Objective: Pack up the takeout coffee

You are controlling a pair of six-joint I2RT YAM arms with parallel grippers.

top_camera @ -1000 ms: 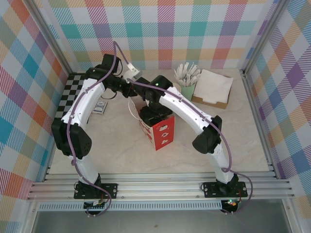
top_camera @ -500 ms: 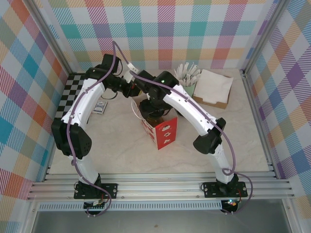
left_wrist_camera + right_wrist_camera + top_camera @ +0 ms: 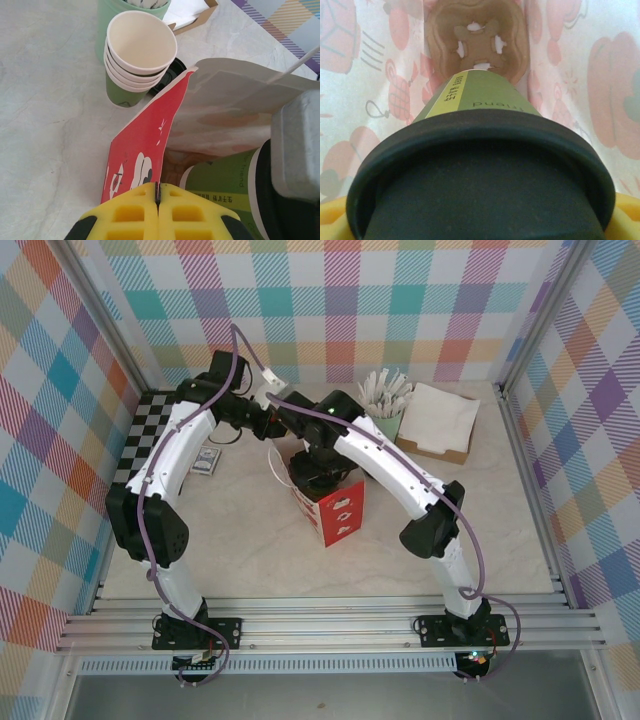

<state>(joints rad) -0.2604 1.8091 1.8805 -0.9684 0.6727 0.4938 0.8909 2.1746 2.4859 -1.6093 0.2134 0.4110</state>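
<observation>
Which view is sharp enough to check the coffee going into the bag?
Right wrist: the black lid of the takeout coffee blurs close up, its green wall sharper; the paper bag glows, lit through. Left wrist: stacked green cups and the bag's red edge are crisp. Top external: even light, sharp, but the right arm covers the bag mouth.

- A red-and-white paper bag (image 3: pixel 335 515) is standing upright near the middle of the pale stone-patterned table (image 3: pixel 250 550).
- A dark-green paper cup with a round black plastic lid (image 3: pixel 225 185) is held by the right gripper inside the bag's open mouth, between its walls.
- A stack of green paper cups with cream rims (image 3: pixel 137 50) is standing just behind the bag.
- A pale mint cup of white wrapped sticks (image 3: pixel 385 412) is standing behind and to the right of the bag.
- A brown cardboard tray of white napkins (image 3: pixel 437 420) is lying just right of that cup.
- A black-and-white checkered mat (image 3: pixel 148 435) is lying along the far left edge.
</observation>
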